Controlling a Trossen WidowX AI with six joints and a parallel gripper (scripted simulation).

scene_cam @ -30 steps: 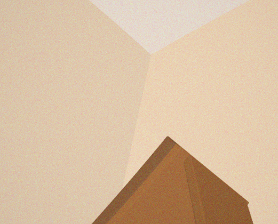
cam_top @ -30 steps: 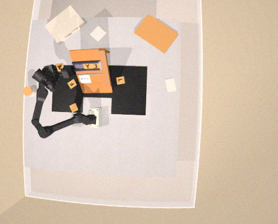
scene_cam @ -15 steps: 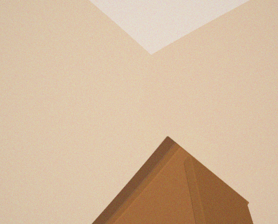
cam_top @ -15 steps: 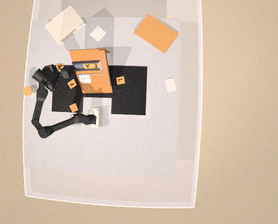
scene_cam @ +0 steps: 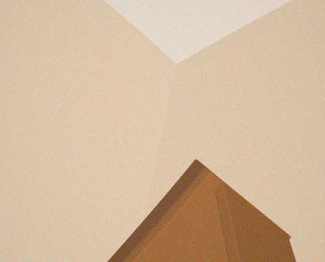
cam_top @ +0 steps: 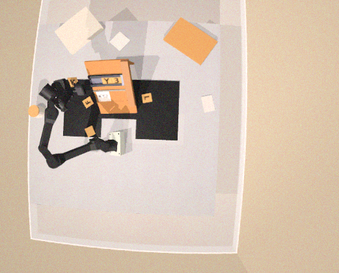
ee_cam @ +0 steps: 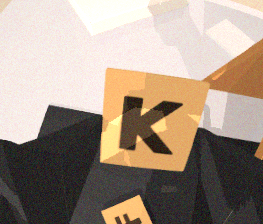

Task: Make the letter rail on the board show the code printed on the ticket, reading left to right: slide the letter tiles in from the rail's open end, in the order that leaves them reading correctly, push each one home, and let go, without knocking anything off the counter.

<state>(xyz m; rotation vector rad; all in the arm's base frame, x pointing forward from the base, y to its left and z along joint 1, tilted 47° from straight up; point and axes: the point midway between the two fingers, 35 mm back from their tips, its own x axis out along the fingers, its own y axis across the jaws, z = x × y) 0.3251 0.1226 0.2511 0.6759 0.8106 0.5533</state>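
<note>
The jaws [cam_top: 74,85] grip the K tile [cam_top: 73,81] [ee_cam: 153,120]. Beside them stands the orange board [cam_top: 117,102] [ee_cam: 252,67], its rail [cam_top: 95,81] holding Y and 3.

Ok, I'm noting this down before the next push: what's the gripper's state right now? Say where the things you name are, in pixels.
Gripper [cam_top: 76,85]: closed, holding the K tile [cam_top: 72,81] [ee_cam: 154,120].
</note>
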